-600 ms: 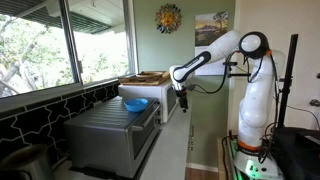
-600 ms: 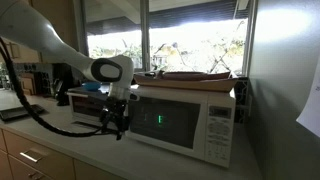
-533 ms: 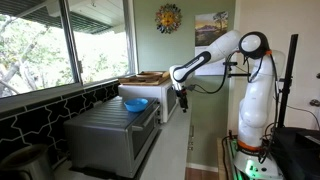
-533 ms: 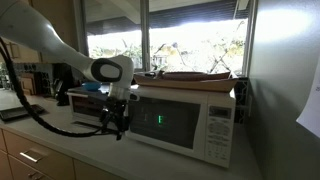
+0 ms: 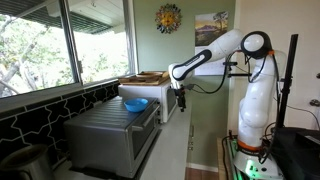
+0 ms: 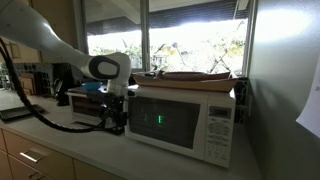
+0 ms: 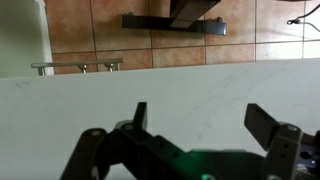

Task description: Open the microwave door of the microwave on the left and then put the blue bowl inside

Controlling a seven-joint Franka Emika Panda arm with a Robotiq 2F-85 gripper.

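Blue bowl [image 5: 134,103]: atop microwave [image 5: 108,136], exterior view only. Gripper [image 7: 200,121]: spread, empty, per wrist view; shifted slightly since earlier.

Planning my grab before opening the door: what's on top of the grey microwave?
Only the blue bowl shows on the ribbed top of the microwave. The surface beneath the bowl is hidden.

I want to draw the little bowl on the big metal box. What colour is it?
Bright blue. The blue bowl shows best in an exterior view.
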